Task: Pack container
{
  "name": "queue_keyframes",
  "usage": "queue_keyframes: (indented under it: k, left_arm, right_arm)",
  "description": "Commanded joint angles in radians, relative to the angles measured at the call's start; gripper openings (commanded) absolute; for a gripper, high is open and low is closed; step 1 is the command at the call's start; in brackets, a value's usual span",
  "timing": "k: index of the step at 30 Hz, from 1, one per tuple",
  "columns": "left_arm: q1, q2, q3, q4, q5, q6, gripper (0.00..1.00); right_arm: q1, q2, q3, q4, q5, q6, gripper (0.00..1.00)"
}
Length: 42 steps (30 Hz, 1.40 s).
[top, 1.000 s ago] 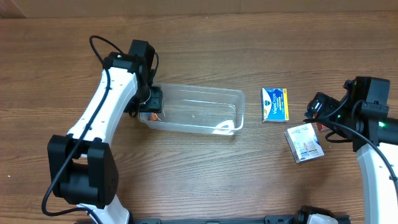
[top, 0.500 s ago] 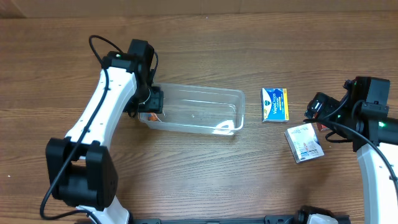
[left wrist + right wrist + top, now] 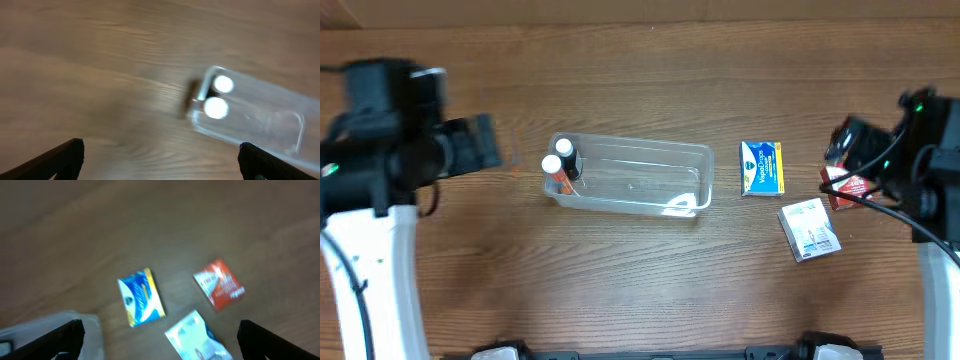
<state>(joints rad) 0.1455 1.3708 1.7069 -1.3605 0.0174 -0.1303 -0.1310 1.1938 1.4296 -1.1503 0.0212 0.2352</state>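
Observation:
The clear container (image 3: 640, 182) lies at the table's middle. Two white-capped bottles (image 3: 558, 156) stand at its left end. They also show in the left wrist view (image 3: 219, 96), inside the container (image 3: 272, 125). My left gripper (image 3: 483, 143) is raised well left of the container, open and empty (image 3: 160, 149). My right gripper (image 3: 847, 142) is raised at the far right, open and empty (image 3: 160, 328). Below it lie a blue-and-yellow box (image 3: 141, 296), a white box (image 3: 196, 337) and a red box (image 3: 218, 284).
On the overhead view the blue-and-yellow box (image 3: 761, 167) lies right of the container, the white box (image 3: 809, 229) nearer the front, and the red box (image 3: 843, 188) partly under the right arm. The container's corner shows in the right wrist view (image 3: 47, 330).
My left arm has lifted off the container's left end and swung left, leaving two bottles there. My right arm has risen, uncovering the red box.

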Motion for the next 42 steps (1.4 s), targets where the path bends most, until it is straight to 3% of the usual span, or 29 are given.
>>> queue_keyframes:
  k: [1, 10, 18, 42]
  left_arm:
    - [0.079, -0.021, 0.011, -0.032, 0.008, -0.026, 1.00]
    - [0.077, -0.013, -0.108, 0.011, 0.010, -0.027, 1.00]
    - [0.077, -0.011, -0.143, 0.040, 0.010, -0.027, 1.00]
    - [0.077, -0.011, -0.143, 0.052, 0.010, -0.027, 1.00]
  right_arm:
    - [0.039, 0.150, 0.089, -0.004, 0.002, -0.011, 1.00]
    - [0.158, 0.614, 0.090, 0.065, -0.049, -0.090, 1.00]
    - [0.183, 0.790, 0.080, 0.111, -0.049, -0.095, 1.00]
    - [0.184, 0.880, -0.019, 0.166, -0.049, -0.135, 1.00]
